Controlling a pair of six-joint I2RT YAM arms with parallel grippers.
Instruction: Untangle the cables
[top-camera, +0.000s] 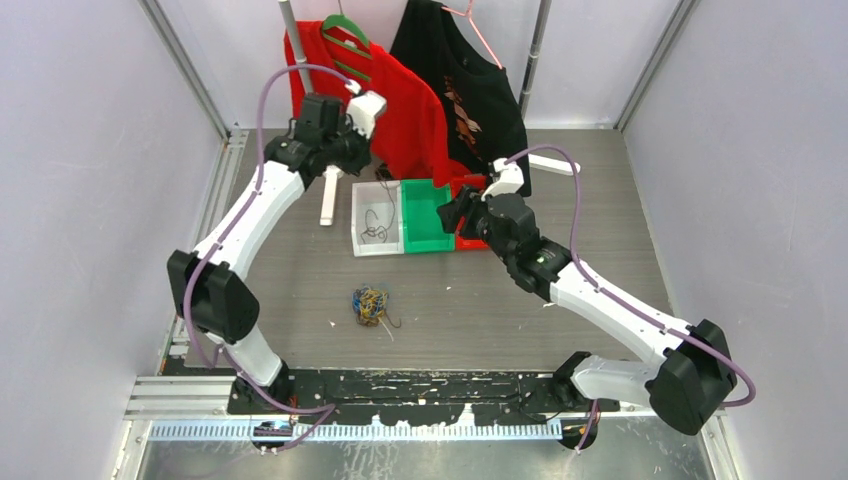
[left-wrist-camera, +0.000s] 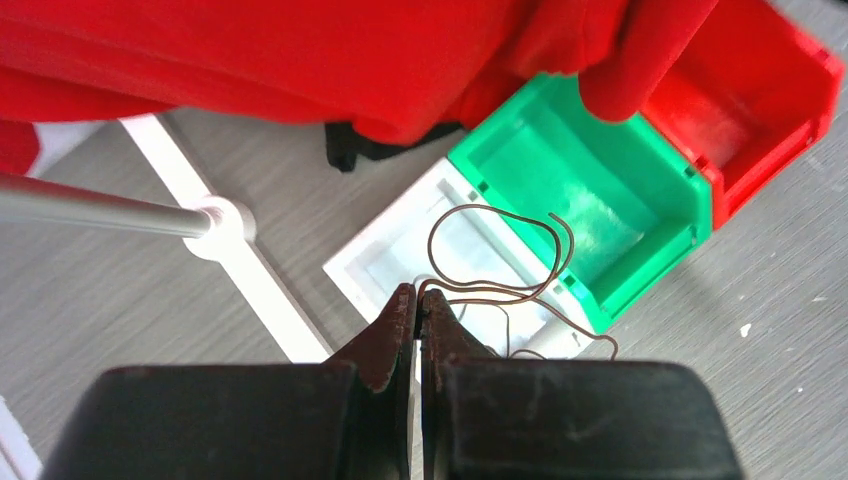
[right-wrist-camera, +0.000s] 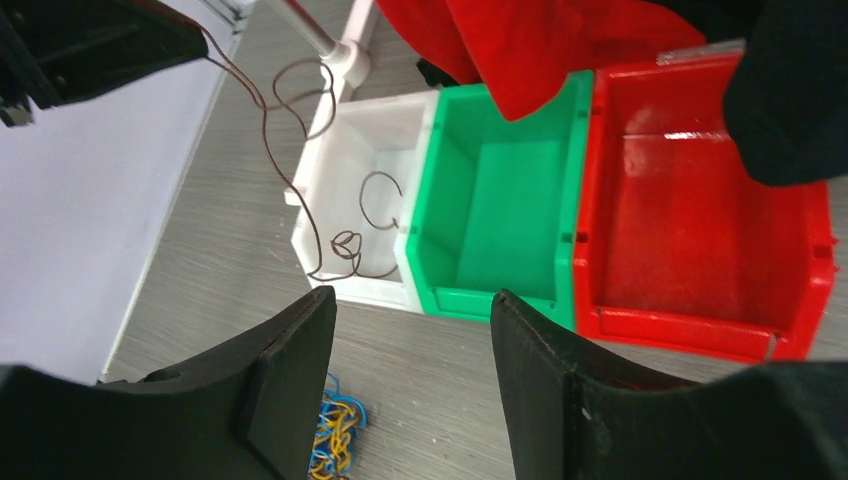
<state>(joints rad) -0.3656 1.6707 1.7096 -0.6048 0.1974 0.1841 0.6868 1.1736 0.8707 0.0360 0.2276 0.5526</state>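
Note:
The cables form a small blue, yellow and dark clump (top-camera: 370, 305) on the grey table, between the two arms; the right wrist view catches it low down (right-wrist-camera: 335, 430). My left gripper (left-wrist-camera: 417, 295) is raised at the back left and shut on one thin brown cable strand (left-wrist-camera: 480, 207). That strand (right-wrist-camera: 291, 180) hangs down in loops into the white bin (right-wrist-camera: 370, 105). My right gripper (right-wrist-camera: 412, 300) hovers open in front of the bins with nothing between its fingers.
The white bin (top-camera: 360, 215), a green bin (top-camera: 425, 240) and a red bin (top-camera: 470, 242) stand in a row at the back. A red shirt (top-camera: 400, 110) and a black shirt (top-camera: 460, 80) hang over them. A white stand base (top-camera: 329, 195) lies left of the bins.

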